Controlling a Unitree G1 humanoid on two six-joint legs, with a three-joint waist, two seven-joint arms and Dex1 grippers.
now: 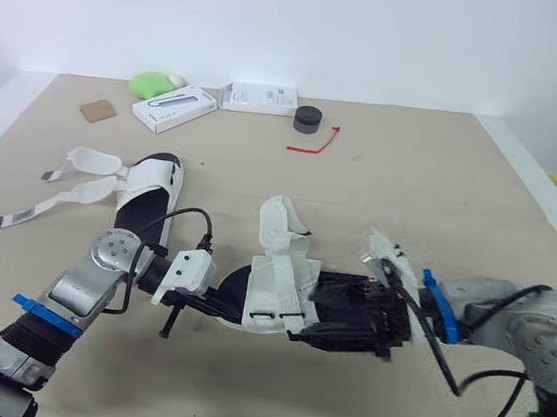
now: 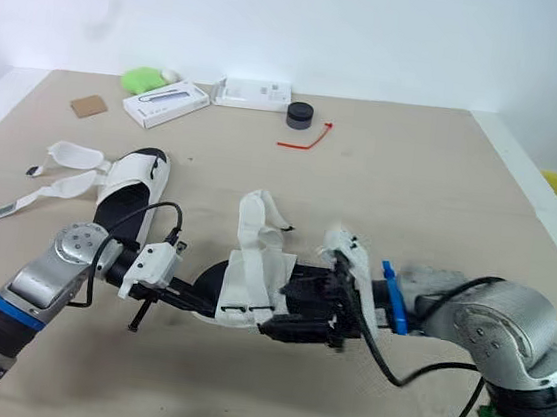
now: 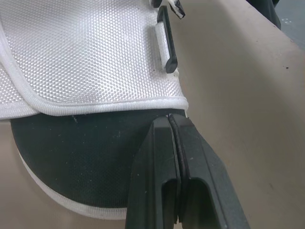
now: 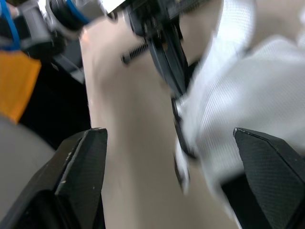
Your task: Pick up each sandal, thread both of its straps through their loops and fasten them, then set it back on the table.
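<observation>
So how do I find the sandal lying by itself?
Start at the tan table, on the robot's left side. The lone sandal lies flat there, its two white straps flung out sideways; the second sandal, mid-table, has its own bunched over its sole.

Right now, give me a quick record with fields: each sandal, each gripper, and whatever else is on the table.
near sandal: between the two grippers, one white strap standing up loose
far sandal: flat on the table, on the robot's left, straps unfastened and spread out
left gripper: shut, tips at the near sandal's white hem
right gripper: open, facing the near sandal
far edge: white box, second white box, green object, dark puck, red tie, brown square
</observation>
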